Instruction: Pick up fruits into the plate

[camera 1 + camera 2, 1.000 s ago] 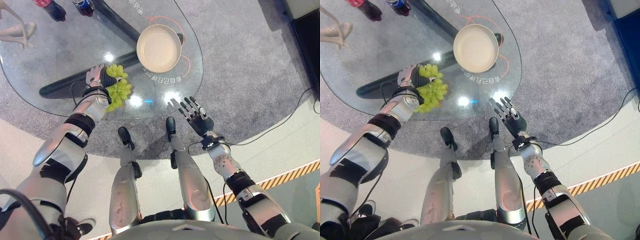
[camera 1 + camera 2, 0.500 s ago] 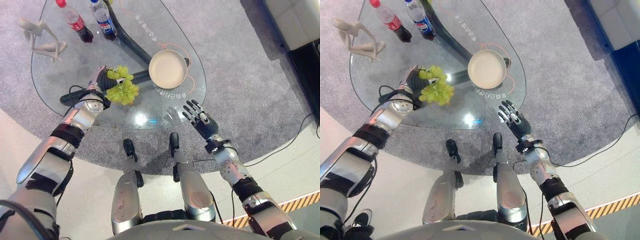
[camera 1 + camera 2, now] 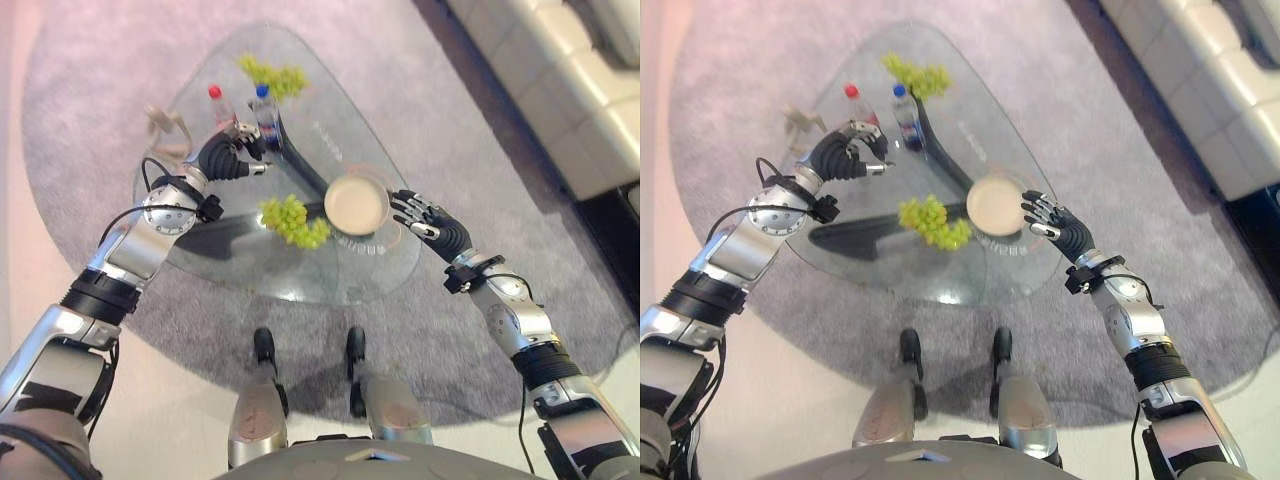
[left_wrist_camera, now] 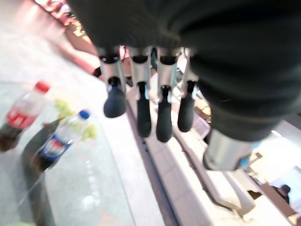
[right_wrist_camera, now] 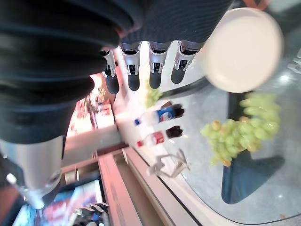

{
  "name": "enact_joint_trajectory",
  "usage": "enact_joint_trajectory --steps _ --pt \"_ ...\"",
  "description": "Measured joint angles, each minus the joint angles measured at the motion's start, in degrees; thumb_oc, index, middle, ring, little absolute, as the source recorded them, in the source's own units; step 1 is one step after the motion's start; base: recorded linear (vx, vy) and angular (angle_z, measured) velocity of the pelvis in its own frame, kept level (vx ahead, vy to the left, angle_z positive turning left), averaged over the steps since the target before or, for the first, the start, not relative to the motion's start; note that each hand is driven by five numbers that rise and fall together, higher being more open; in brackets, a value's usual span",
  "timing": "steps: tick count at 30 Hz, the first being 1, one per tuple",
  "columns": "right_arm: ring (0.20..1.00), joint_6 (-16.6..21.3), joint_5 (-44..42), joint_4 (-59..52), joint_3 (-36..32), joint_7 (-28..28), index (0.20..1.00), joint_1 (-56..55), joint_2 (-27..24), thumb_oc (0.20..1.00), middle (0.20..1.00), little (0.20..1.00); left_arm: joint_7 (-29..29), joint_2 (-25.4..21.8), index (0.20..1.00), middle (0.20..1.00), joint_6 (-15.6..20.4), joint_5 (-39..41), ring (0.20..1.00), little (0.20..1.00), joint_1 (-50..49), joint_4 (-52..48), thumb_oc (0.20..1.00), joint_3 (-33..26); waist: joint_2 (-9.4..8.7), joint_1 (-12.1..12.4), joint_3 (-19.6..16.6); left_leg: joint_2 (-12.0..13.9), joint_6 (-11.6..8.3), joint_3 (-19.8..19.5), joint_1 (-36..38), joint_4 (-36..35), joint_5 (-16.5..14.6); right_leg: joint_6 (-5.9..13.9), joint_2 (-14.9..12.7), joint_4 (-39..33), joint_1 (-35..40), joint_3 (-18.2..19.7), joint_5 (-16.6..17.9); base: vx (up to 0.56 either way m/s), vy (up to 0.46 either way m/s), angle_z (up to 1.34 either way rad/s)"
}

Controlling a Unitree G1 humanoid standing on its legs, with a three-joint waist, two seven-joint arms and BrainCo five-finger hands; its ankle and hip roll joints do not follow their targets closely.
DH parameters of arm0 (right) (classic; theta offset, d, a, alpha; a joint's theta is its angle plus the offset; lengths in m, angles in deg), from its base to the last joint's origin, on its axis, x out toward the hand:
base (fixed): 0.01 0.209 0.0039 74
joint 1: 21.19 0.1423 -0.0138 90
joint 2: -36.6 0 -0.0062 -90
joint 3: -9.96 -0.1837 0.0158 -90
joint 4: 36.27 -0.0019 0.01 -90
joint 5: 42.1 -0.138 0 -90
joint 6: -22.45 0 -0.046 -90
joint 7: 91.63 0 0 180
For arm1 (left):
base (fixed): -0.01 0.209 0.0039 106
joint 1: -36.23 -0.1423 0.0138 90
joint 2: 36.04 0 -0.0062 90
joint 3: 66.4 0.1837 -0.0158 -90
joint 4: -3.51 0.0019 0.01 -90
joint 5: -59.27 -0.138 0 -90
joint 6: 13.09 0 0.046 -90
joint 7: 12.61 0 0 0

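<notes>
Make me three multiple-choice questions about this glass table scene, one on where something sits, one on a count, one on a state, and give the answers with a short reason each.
1. Where does the nearer bunch of green grapes lie?
A. on the glass table, right beside the plate, on the robot's left of it
B. inside the plate
C. on the carpet

2. How many bottles stand at the far side of the table?
A. one
B. two
C. four

3. What is in the plate?
A. grapes
B. a bottle
C. nothing

Answers:
1 A: the bunch rests on the glass against the plate's rim, not in it.
2 B: a red-capped bottle and a blue-capped bottle stand side by side.
3 C: the plate's cream inside is bare, and a second bunch lies at the table's far end.
</notes>
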Motion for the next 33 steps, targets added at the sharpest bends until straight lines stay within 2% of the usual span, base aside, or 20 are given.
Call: enact_joint_trajectory --steps 5,13,14,16,22,27,30,33 --pt "1.0 -4.2 3.3 -1.8 0.8 -2.4 1.0 -0.1 -0.5 1.0 1.0 1.0 -3.6 0.3 0.2 0.2 0.8 0.0 0.2 0.2 -5.2 -2.8 0.2 -0.1 0.26 1.2 -5.0 -0.6 0.31 -0.4 2.8 0.0 -1.1 0.44 -0.6 0.0 2.9 -0.3 -1.3 0.13 0.045 0.05" --pt "1.0 -7.4 4.8 -3.1 2.5 -4.7 1.0 -3.4 1.0 1.0 1.0 1.0 -4.5 1.0 0.2 0.2 1.1 -0.2 0.2 0.2 -10.8 -2.8 0.2 -1.2 0.48 1.9 -7.7 -0.9 0.21 -0.8 5.6 -0.1 -1.9 0.68 -0.9 0.0 6.0 -0.4 -1.9 0.1 0.035 0.03" --pt "1.0 -7.5 4.8 -3.1 2.5 -4.9 1.0 -4.3 1.0 1.0 1.0 1.0 -4.5 1.4 0.388 0.388 1.1 -0.4 0.388 0.388 -11.6 -2.8 0.388 -1.3 0.61 1.9 -8.2 -0.9 0.22 -0.8 5.7 -0.1 -1.9 0.68 -0.9 -0.1 6.2 -0.4 -1.9 0.07 0.025 0.01" --pt "1.0 -8.2 4.8 -3.1 2.5 -5.5 1.0 -5.6 1.1 1.0 1.0 1.0 -4.5 2.3 1.0 1.0 1.1 -1.9 1.0 1.0 -12.8 -2.8 1.0 -2.1 0.71 1.8 -8.4 -0.9 0.3 -0.8 6.4 -0.1 -2.0 0.69 -0.9 -0.1 6.8 -0.4 -1.9 0.08 0.024 0.0" --pt "1.0 -9.4 4.8 -3.1 2.5 -5.5 1.0 -9.1 1.3 1.0 1.0 1.0 -2.5 3.1 1.0 1.0 1.0 -7.7 1.0 1.0 -15.1 -2.7 1.0 -2.3 0.93 1.7 -8.6 -0.8 0.45 -0.9 7.2 -0.1 -1.9 0.72 -0.9 -0.2 7.6 -0.5 -2.2 0.02 0.01 0.0" --pt "1.0 -9.4 2.9 -3.0 2.5 -5.1 1.0 -10.3 1.3 1.0 1.0 1.0 1.2 2.9 1.0 1.0 0.5 -12.4 1.0 1.0 -14.6 0.0 1.0 -1.3 2.11 1.4 -9.5 -0.7 0.8 -1.1 4.6 -0.1 -1.2 0.5 -0.8 -0.3 5.0 -0.6 -2.1 -0.14 -0.004 0.03" --pt "1.0 -9.4 -0.1 -2.9 4.2 -3.1 1.0 -8.4 0.2 1.0 1.0 1.0 4.2 1.5 1.0 1.0 -0.8 -15.0 1.0 1.0 -9.9 5.2 1.0 3.8 2.97 1.1 -9.5 -0.5 0.75 -0.9 -0.3 -0.1 0.1 0.18 -0.6 -0.3 -0.1 -0.7 -0.8 -0.41 -0.027 -0.02" --pt "1.0 -9.3 -2.7 -2.8 7.0 -1.6 1.0 -3.1 -1.1 1.0 1.0 1.0 6.5 -0.4 1.0 1.0 -1.7 -16.5 1.0 1.0 -3.5 9.5 1.0 8.0 3.09 0.4 -5.8 -0.5 1.3 -0.2 -4.4 0.2 2.2 -0.07 -0.4 0.0 -4.6 0.2 1.4 -0.36 0.002 -0.16"
